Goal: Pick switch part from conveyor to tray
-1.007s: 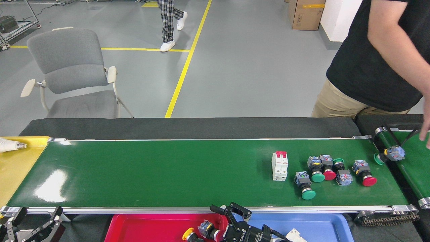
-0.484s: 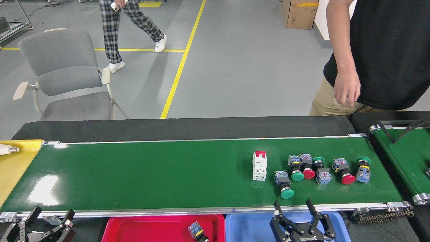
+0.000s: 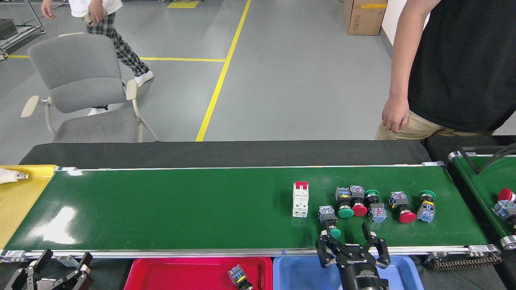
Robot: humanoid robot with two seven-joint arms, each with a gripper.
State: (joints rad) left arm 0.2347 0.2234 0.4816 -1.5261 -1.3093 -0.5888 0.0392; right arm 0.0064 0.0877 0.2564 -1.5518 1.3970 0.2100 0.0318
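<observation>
The conveyor is the long green belt across the view. On its right part lie a white breaker with a red top and several push-button switch parts, the nearest one green-capped, others red and green. My right gripper is open over the belt's front rail, with its left finger just below the green-capped part and touching nothing. Below the rail sit a red tray holding one switch part and a blue tray. My left gripper is open at the bottom left.
A yellow surface with a light bulb adjoins the belt's left end. A narrower green belt at the right carries a red switch. A person in a black shirt stands behind the belt. A grey chair stands beyond.
The parts have drifted left along the belt. My right gripper left a switch part in the red tray, moved right over the blue tray, then moved forward to the belt's front rail.
</observation>
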